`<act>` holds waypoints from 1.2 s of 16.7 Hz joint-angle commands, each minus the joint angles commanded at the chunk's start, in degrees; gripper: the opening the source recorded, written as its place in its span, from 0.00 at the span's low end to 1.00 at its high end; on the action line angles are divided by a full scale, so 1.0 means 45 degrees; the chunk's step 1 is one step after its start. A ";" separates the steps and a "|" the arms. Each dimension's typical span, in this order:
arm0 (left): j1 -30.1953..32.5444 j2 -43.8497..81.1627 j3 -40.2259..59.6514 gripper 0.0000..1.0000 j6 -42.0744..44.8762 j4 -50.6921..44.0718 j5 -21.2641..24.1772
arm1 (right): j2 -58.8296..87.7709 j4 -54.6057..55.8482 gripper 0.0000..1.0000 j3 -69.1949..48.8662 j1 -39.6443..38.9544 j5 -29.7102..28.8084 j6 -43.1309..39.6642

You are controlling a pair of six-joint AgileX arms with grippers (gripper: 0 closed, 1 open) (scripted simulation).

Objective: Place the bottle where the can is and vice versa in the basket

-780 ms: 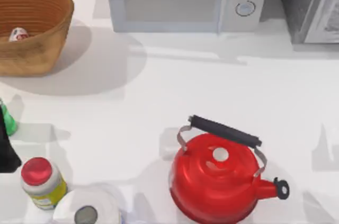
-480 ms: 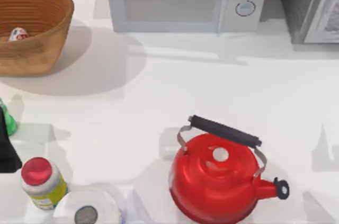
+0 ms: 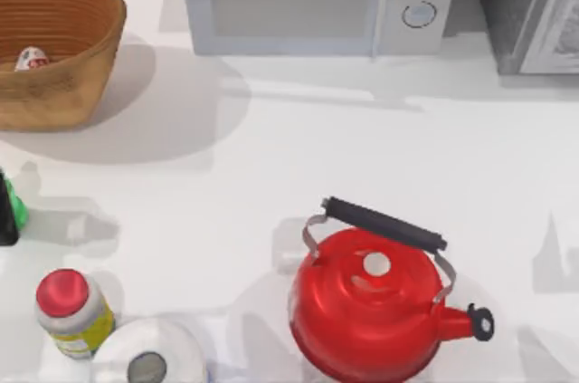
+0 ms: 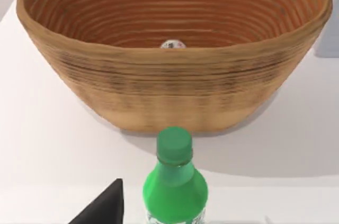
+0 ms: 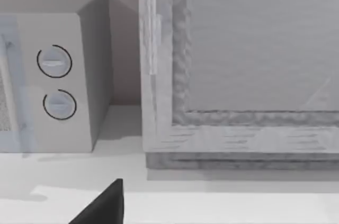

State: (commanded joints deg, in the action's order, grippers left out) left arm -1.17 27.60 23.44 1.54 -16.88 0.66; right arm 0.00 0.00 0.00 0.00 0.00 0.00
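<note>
The left gripper (image 3: pixel 5 225) sits at the table's far left edge, a dark shape low over the surface. 1 black fingertip (image 4: pixel 103 205) shows in its wrist view; another (image 5: pixel 100 205) shows in the right arm's.

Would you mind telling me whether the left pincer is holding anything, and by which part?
It cannot be told: the left pincer sits beside the small green translucent bottle, but no contact is visible.

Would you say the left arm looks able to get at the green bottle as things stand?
Probably yes: the left end effector sits right beside the bottle at the table's left edge, with nothing between them; the basket stands apart behind it.
</note>
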 joint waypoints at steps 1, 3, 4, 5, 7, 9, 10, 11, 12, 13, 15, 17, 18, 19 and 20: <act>-0.0005 0.0927 0.0967 1.00 0.0055 -0.0504 0.0060 | 0.0000 0.0000 1.00 0.0000 0.0000 0.0000 0.0000; -0.0016 0.2928 0.3066 1.00 0.0163 -0.1581 0.0189 | 0.0000 0.0000 1.00 0.0000 0.0000 0.0000 0.0000; -0.0025 0.3986 0.4173 1.00 0.0217 -0.2152 0.0253 | 0.0000 0.0000 1.00 0.0000 0.0000 0.0000 0.0000; -0.0036 0.5074 0.5306 1.00 0.0269 -0.2740 0.0316 | 0.0000 0.0000 1.00 0.0000 0.0000 0.0000 0.0000; -0.0070 0.7344 0.7651 1.00 0.0371 -0.3973 0.0432 | 0.0000 0.0000 1.00 0.0000 0.0000 0.0000 0.0000; -0.0117 0.9682 1.0040 1.00 0.0469 -0.5244 0.0534 | 0.0000 0.0000 1.00 0.0000 0.0000 0.0000 0.0000; -0.0145 1.0865 1.1238 1.00 0.0515 -0.5888 0.0578 | 0.0000 0.0000 1.00 0.0000 0.0000 0.0000 0.0000; -0.0176 1.2048 1.2430 1.00 0.0561 -0.6533 0.0618 | 0.0000 0.0000 1.00 0.0000 0.0000 0.0000 0.0000; -0.0209 1.3228 1.3615 1.00 0.0605 -0.7176 0.0654 | 0.0000 0.0000 1.00 0.0000 0.0000 0.0000 0.0000; -0.0245 1.4393 1.4777 1.00 0.0647 -0.7812 0.0682 | 0.0000 0.0000 1.00 0.0000 0.0000 0.0000 0.0000; -0.0322 1.6673 1.7034 1.00 0.0724 -0.9054 0.0726 | 0.0000 0.0000 1.00 0.0000 0.0000 0.0000 0.0000; -0.0404 1.8832 1.9148 1.00 0.0791 -1.0224 0.0751 | 0.0000 0.0000 1.00 0.0000 0.0000 0.0000 0.0000; -0.0445 1.9856 2.0144 1.00 0.0821 -1.0777 0.0759 | 0.0000 0.0000 1.00 0.0000 0.0000 0.0000 0.0000; -0.0486 2.0839 2.1096 1.00 0.0849 -1.1307 0.0764 | 0.0000 0.0000 1.00 0.0000 0.0000 0.0000 0.0000; -0.0524 2.1744 2.1970 1.00 0.0874 -1.1793 0.0768 | 0.0000 0.0000 1.00 0.0000 0.0000 0.0000 0.0000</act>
State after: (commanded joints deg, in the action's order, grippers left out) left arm -3.52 125.44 122.31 5.47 -69.95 4.11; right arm 0.00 0.00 0.00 0.00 0.00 0.00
